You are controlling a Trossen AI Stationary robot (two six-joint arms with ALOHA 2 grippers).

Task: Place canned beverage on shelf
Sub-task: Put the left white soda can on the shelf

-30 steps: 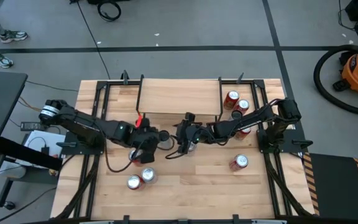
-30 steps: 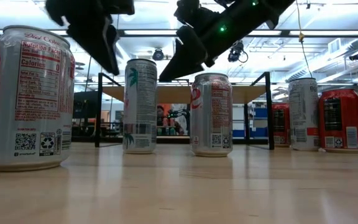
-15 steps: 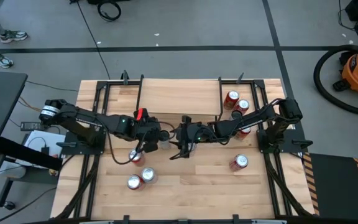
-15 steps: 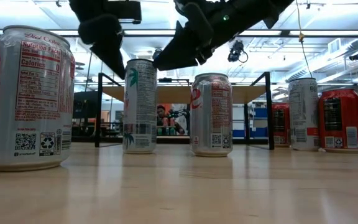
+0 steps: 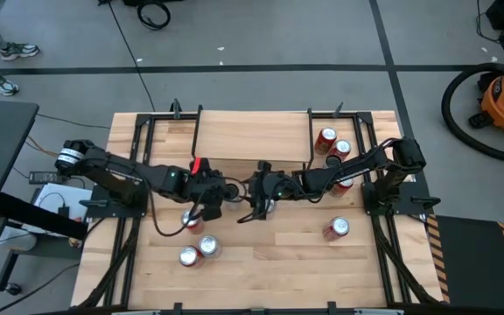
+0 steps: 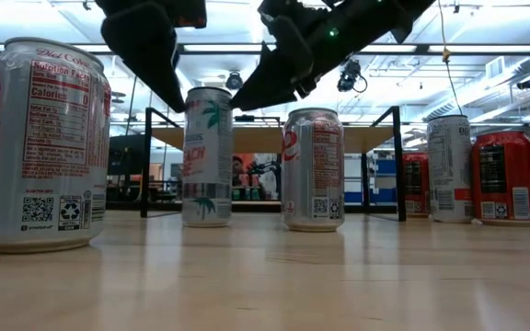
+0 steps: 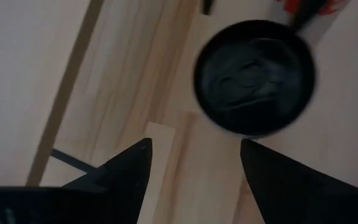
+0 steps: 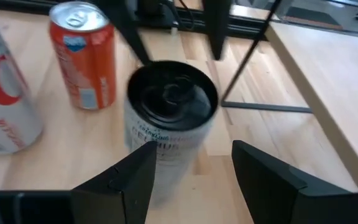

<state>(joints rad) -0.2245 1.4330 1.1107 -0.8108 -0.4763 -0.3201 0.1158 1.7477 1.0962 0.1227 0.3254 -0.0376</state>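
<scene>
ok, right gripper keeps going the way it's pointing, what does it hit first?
Most likely the black-topped can. It sits dead ahead of the right gripper, in line with the gap between its open jaws, nothing between. The orange can stands off to the side. Depth is unclear.

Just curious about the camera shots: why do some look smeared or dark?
Left wrist view: the black-topped can is smeared and dim. Right wrist view: the same can is soft-edged. Low view: both arms are silhouettes against bright ceiling lights, while the nearest can stays readable.

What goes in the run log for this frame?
phase: approach | left pincer: open over black-lidded can | right pincer: open by same can | shelf: no cans
</scene>
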